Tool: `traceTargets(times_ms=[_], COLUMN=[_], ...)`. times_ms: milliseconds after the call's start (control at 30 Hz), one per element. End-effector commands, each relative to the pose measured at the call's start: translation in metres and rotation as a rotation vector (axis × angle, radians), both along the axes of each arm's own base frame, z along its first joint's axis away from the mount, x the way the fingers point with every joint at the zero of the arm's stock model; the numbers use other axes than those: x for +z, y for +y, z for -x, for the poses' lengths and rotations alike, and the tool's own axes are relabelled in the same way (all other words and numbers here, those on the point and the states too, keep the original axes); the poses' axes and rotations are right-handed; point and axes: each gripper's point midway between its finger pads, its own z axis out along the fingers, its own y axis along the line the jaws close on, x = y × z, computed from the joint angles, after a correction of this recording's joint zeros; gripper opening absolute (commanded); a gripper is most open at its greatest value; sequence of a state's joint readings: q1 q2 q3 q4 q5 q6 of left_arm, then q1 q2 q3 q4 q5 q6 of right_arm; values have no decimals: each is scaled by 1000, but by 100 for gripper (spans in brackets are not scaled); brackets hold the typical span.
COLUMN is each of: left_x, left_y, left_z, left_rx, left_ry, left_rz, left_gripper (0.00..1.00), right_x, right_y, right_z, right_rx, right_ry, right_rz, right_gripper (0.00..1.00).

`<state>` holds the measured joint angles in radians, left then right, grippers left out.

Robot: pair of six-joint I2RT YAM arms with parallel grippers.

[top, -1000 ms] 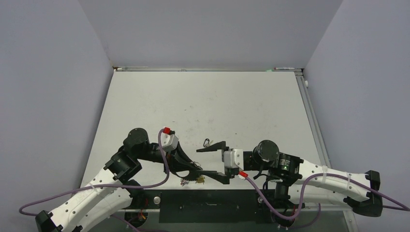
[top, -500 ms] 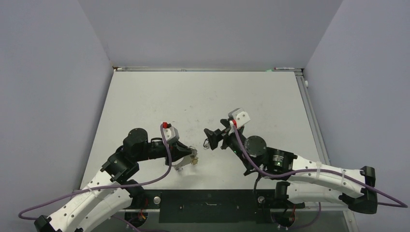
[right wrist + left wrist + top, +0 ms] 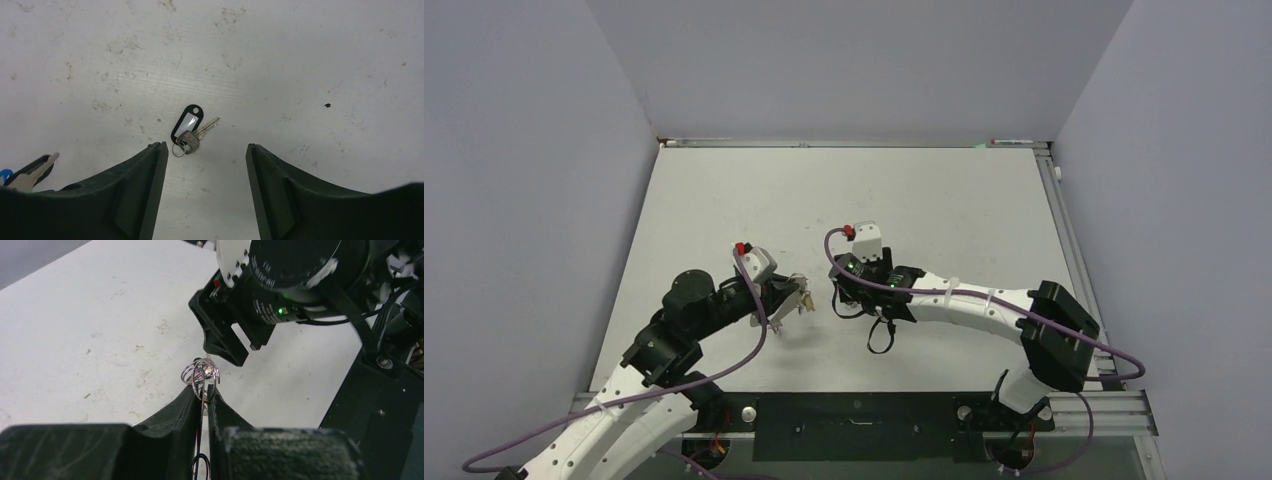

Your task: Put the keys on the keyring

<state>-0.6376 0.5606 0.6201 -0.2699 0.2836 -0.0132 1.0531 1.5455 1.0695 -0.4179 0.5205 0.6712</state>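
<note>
My left gripper [image 3: 206,394] is shut on the thin grey wire of the keyring [image 3: 202,435], which runs up between its pads. A cluster of small silvery split rings [image 3: 200,374] sticks out above the fingertips. From above, the left gripper [image 3: 796,298] holds this bunch off the table, with a yellowish key [image 3: 805,301] showing. My right gripper [image 3: 205,146] stands open, pointing down over a silvery key on a black oval tag [image 3: 192,131], which lies flat on the table just past its left fingertip. A blue-headed key [image 3: 30,170] shows at the far left of the right wrist view.
The two grippers face each other closely at mid-table; the right gripper [image 3: 844,295] sits a short way right of the left one. The right arm's black wrist body [image 3: 280,290] fills the upper right of the left wrist view. Grey walls enclose the white table [image 3: 924,200].
The right arm swung from the near edge out to mid-table and now points down over the tagged key. The left gripper moved away from the near edge with the keyring bunch.
</note>
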Motion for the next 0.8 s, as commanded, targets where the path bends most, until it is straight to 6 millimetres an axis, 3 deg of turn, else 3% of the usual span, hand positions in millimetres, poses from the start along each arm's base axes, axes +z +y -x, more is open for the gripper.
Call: traceTargets(times_ms=[0, 67, 200, 367, 467, 767], left_x=[24, 24, 24, 24, 24, 24], left_y=[8, 8, 8, 9, 9, 8], left_z=[-10, -10, -11, -11, -11, -9], left_rx=[66, 66, 71, 75, 71, 63], left_ry=[-77, -79, -78, -81, -81, -82], left_rz=[35, 36, 35, 36, 36, 39], left_gripper=[0, 0, 0, 0, 0, 0], right_x=[-6, -18, -35, -55, -66, -86], right_y=[16, 14, 19, 25, 28, 28], right_z=[2, -1, -3, 1, 3, 7], right_rx=[-65, -80, -81, -62, -54, -66], right_ry=[55, 75, 134, 184, 208, 245], right_rz=[-91, -91, -165, -179, -175, -163], right_gripper=[60, 58, 44, 41, 31, 24])
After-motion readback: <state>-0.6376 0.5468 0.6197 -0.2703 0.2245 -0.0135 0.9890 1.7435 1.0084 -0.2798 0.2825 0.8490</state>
